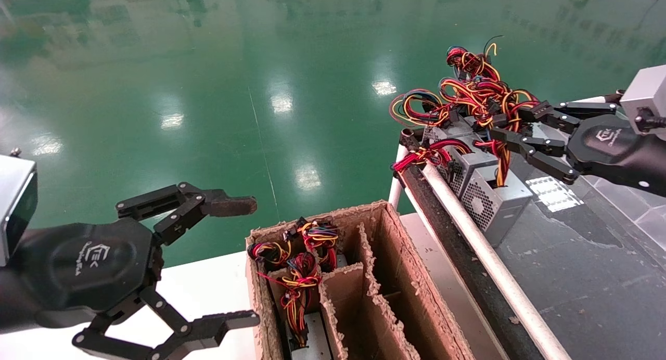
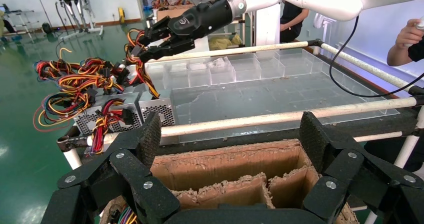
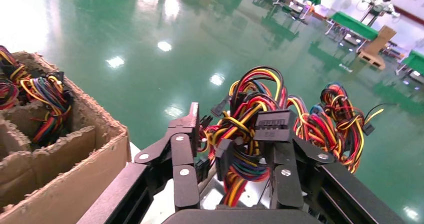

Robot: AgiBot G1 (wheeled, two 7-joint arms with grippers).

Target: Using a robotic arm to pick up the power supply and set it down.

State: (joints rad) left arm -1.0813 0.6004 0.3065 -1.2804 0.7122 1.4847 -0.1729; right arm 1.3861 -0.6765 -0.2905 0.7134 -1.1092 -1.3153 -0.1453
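Several power supplies sit clustered at the conveyor cart's (image 1: 484,256) far left corner, beside the divided cardboard box (image 1: 406,277) that already holds others. The right gripper (image 1: 512,128), fingers spread, reaches in from the right, straddling the wire bundle (image 1: 478,97) above the nearest power supply (image 1: 494,198), which lies below and forward of its fingertips. The right wrist view shows wires between the fingers (image 3: 184,156) but no firm grip; the left gripper (image 1: 244,261) hangs open, well apart.
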